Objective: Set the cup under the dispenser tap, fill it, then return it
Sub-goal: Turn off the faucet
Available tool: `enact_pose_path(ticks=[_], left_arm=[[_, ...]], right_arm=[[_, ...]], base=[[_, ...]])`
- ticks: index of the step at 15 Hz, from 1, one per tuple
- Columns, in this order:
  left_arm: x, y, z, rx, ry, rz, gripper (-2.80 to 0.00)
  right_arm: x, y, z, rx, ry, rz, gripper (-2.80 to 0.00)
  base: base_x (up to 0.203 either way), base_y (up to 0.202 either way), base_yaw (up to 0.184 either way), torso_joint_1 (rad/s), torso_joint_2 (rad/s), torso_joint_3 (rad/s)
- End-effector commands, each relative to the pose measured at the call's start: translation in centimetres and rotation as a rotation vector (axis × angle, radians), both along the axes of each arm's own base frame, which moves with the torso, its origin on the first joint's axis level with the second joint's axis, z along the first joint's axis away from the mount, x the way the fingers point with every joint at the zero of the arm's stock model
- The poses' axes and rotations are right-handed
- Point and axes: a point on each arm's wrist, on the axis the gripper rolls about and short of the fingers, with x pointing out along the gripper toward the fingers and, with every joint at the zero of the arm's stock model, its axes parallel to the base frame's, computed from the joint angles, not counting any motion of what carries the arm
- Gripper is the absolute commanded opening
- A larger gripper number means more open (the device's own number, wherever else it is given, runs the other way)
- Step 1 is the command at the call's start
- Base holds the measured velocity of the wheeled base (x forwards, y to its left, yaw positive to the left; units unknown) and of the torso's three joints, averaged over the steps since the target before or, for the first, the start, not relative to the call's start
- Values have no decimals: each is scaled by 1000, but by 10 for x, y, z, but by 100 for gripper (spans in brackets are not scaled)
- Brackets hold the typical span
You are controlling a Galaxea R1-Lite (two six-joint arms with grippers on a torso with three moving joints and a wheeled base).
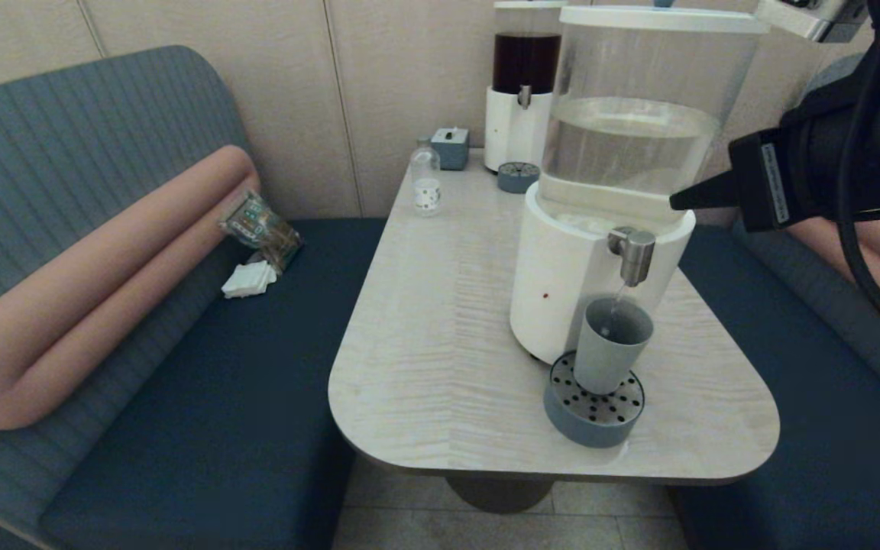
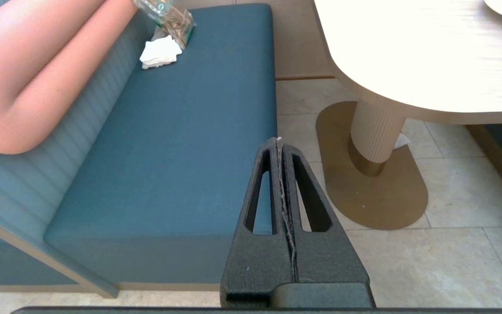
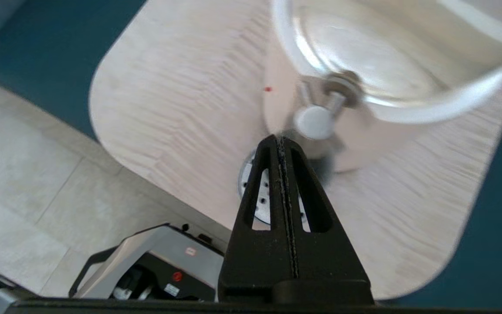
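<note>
Booth nook, pale worktop (image 1: 440,344) | cup (image 1: 609,344) on drip tray (image 1: 593,412) under dispenser tap (image 1: 633,252), thin stream falling: filling underway | right gripper (image 1: 677,202) beside tank, jaws clenched, empty | left gripper (image 2: 279,144) parked low, clenched | return pending

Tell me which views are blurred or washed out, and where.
Right wrist view: the dispenser tap and clear tank are smeared by blur; the right gripper stays sharp. Left wrist view: the tabletop is overexposed. Head view: evenly lit; cup crisp.
</note>
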Motion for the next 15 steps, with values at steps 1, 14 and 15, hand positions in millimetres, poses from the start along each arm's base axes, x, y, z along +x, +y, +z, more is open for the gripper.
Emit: enact_pose_path(ticks=[1,14,15], left_arm=[[0,0,0,0,-1,0,-280],[0,0,0,0,-1,0,-280],[0,0,0,1,-1,0,-280]], right_arm=[[8,10,-6,-5,27,29,-280],[47,36,-31,-124,66,-7,-280],[48,36,-33,-126,69,-7,-280]], base=[[0,0,0,0,0,0],[0,0,0,0,0,0],[0,0,0,0,0,0]])
